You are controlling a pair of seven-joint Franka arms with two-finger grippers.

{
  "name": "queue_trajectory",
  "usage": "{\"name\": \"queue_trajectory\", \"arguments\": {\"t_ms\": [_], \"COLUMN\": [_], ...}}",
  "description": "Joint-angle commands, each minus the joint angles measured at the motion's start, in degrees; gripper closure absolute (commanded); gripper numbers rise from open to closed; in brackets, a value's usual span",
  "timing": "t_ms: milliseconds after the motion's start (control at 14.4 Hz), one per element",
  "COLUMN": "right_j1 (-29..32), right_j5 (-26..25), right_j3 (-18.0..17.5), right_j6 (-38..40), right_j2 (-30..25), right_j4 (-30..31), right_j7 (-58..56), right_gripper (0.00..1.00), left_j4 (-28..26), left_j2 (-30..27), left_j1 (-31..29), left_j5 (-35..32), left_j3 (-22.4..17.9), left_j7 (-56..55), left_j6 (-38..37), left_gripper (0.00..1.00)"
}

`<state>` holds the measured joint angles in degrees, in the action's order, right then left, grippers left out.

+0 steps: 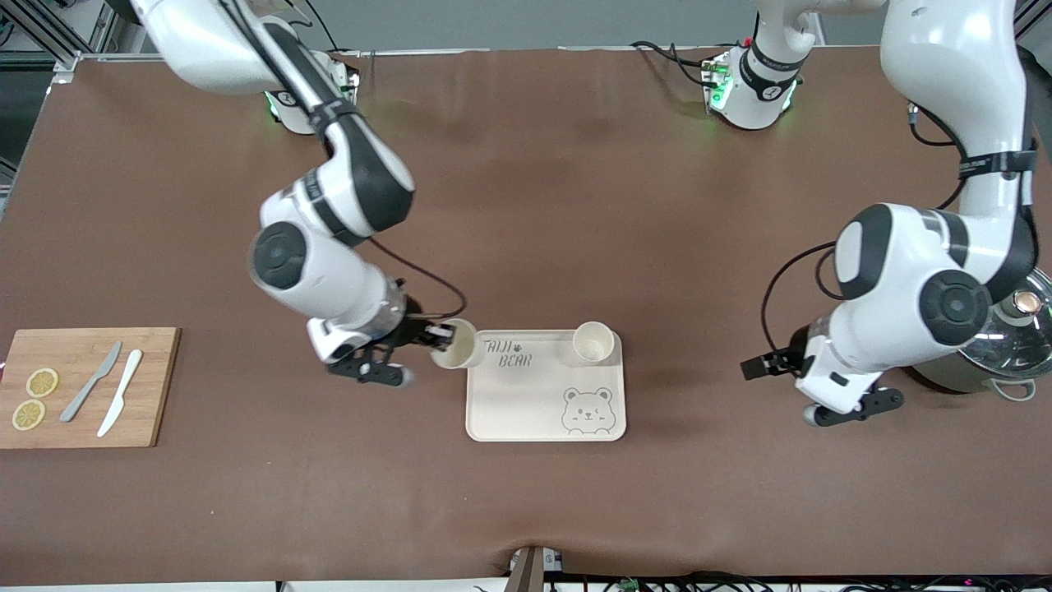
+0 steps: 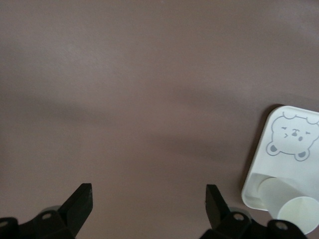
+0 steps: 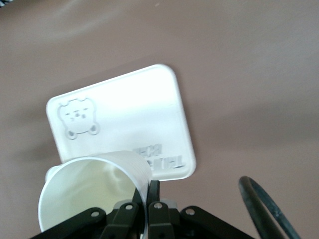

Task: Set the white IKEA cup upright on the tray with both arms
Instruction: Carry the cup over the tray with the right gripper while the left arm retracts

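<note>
My right gripper (image 1: pixel 442 333) is shut on the rim of a white cup (image 1: pixel 457 344), one finger inside the wall and one outside. The cup, mouth up and slightly tilted, is at the cream tray's (image 1: pixel 526 403) corner toward the right arm's end, by the "TAIJI BEAR" lettering. I cannot tell whether it rests on the tray. In the right wrist view the cup (image 3: pixel 89 194) fills the space by the gripper (image 3: pixel 148 191), overlapping the tray (image 3: pixel 129 114) in the picture. A second white cup (image 1: pixel 593 342) stands upright on the tray. My left gripper (image 1: pixel 752 366) waits open and empty over bare table (image 2: pixel 147 194).
A wooden cutting board (image 1: pixel 156 386) with two lemon slices (image 1: pixel 41 382) and two knives (image 1: pixel 107 395) lies at the right arm's end. A steel pot with a glass lid (image 1: pixel 1015 337) sits at the left arm's end, close by the left arm's wrist.
</note>
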<state>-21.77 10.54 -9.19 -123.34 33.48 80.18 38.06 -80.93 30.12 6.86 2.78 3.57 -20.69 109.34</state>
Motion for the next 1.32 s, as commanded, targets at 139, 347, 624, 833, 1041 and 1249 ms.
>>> {"name": "queue_trajectory", "arguments": {"t_ms": [139, 347, 624, 833, 1041, 1249], "right_j1": [-7.2, -8.5, -12.1, -14.3, -15.1, -15.3], "right_j5": [-14.3, -17.3, -17.9, -17.9, -18.6, -18.7], "right_j3": [2.2, 2.7, 6.4, 8.7, 8.8, 8.8], "right_j6": [-3.7, -4.7, -9.1, -10.7, -13.1, -13.3], "right_j2": [8.4, 10.5, 13.9, 15.7, 17.2, 17.7], "right_j4": [-7.0, -8.6, -8.6, -8.6, -8.4, -8.2], "right_j7": [12.8, 14.9, 15.5, 16.3, 17.6, 18.0], "right_gripper": [1.00, 1.00, 1.00, 1.00, 1.00, 1.00], "left_j4": [1.0, 1.0, 1.0, 1.0, 1.0, 0.9], "left_j2": [-1.4, -1.6, -3.7, -8.0, -11.5, -15.9], "left_j1": [-5.2, -6.0, -10.2, -9.9, -6.1, -5.4], "left_j5": [-0.8, -0.9, -1.1, -1.4, -3.5, -3.7], "left_j3": [1.0, 0.5, 2.6, 2.0, 0.1, 0.4], "left_j7": [7.2, 10.3, 13.7, 16.5, 16.9, 17.1], "left_j6": [-1.8, -1.8, -1.9, -4.2, -8.4, -12.8], "left_gripper": [0.00, 0.00, 0.00, 0.00, 0.00, 0.00]}}
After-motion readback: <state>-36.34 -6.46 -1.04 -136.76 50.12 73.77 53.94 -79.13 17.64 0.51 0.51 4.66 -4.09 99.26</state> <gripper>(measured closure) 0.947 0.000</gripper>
